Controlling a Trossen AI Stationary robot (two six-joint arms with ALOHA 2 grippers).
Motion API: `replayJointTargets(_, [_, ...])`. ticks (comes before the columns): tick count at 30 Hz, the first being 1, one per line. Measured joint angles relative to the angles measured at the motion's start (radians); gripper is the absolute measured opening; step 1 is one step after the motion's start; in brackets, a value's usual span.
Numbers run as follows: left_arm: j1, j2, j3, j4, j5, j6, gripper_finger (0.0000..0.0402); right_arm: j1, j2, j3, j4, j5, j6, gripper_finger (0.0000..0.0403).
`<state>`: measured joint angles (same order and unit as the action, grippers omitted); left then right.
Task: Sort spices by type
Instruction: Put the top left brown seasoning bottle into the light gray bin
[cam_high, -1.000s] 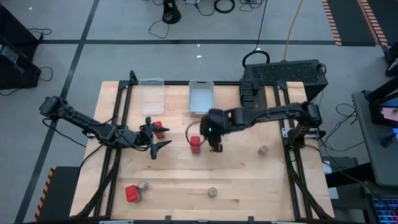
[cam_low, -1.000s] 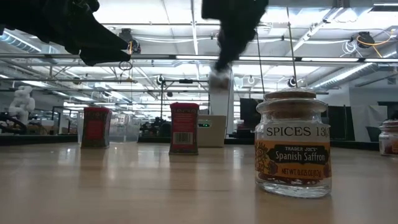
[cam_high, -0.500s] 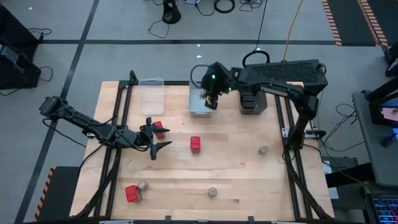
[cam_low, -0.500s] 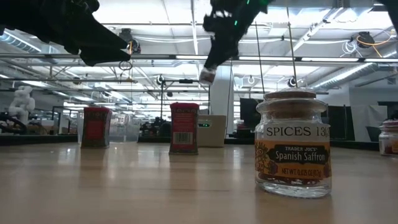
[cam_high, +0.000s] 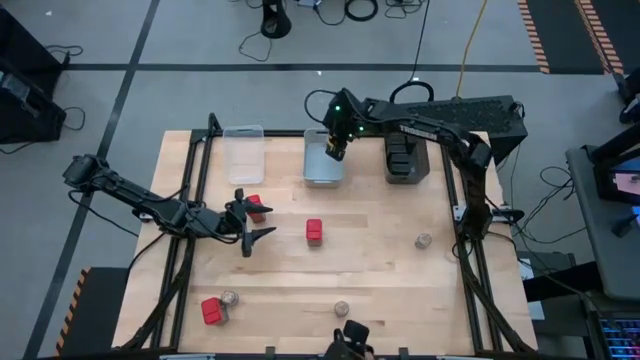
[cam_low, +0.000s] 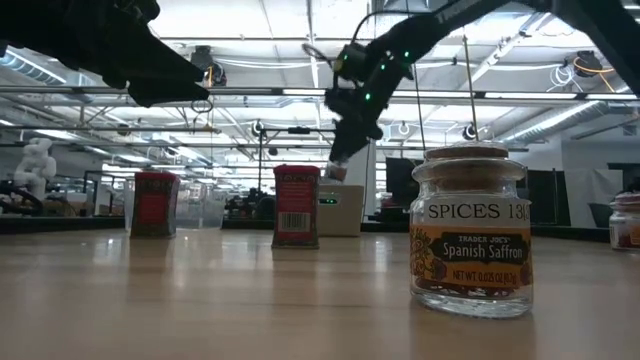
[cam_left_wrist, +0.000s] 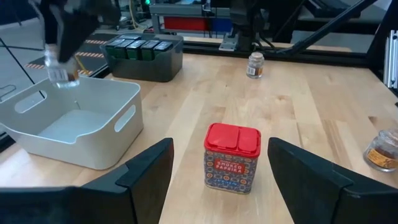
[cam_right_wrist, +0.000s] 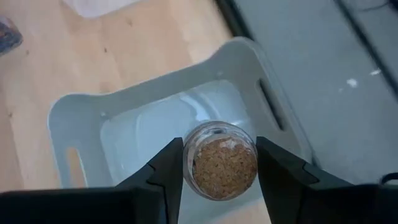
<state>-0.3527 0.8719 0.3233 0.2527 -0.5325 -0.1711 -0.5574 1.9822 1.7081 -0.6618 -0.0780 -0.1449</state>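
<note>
My right gripper (cam_high: 337, 150) hangs over the pale grey bin (cam_high: 322, 170) at the table's far side, shut on a small cork-topped jar (cam_right_wrist: 219, 167). My left gripper (cam_high: 260, 241) waits open left of centre, above the table. Its fingers point at a red tin (cam_left_wrist: 232, 157) that stands on the table farther off. A second red tin (cam_high: 256, 207) stands just beyond it, toward the far edge. A third red tin (cam_high: 211, 311) with a jar (cam_high: 229, 298) stands near the near edge. Two more jars (cam_high: 341, 309) (cam_high: 423, 241) stand on the wood. Dark grey blocks (cam_left_wrist: 142, 45) sit in the dark bin (cam_high: 405, 160). My right gripper pinches the jar between its two fingers at the glass sides just under the cork top (cam_right_wrist: 186, 167). The fingers come from above, pointing down. The jar hangs upright and lifted clear, above the inside of the grey bin (cam_right_wrist: 149, 130).
A clear bin (cam_high: 243, 152) sits left of the grey one on the far side. Black rails (cam_high: 196, 170) run along the table's left and right sides. Open wood lies between the red tin at the centre and the near edge.
My right gripper carried the jar from the table's middle, beside the central red tin, toward the far edge, and now holds it over the grey bin. It stayed shut on the jar.
</note>
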Motion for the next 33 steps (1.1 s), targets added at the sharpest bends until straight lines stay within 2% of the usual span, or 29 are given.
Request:
replayJointTargets(17, [0.000,0.000,0.000,-0.002,-0.003,-0.004,0.0267,-0.001,0.136,0.000,0.051,0.015,0.029,0.0147])
replayJointTargets(20, [0.000,0.000,0.000,-0.002,-0.003,-0.004,0.0267,-0.003,0.143,0.000,0.047,0.057,0.028,0.0149])
replayJointTargets(33, [0.000,0.000,0.000,-0.004,-0.003,-0.005,0.0267,-0.012,0.143,0.000,0.027,0.078,0.029,0.0164])
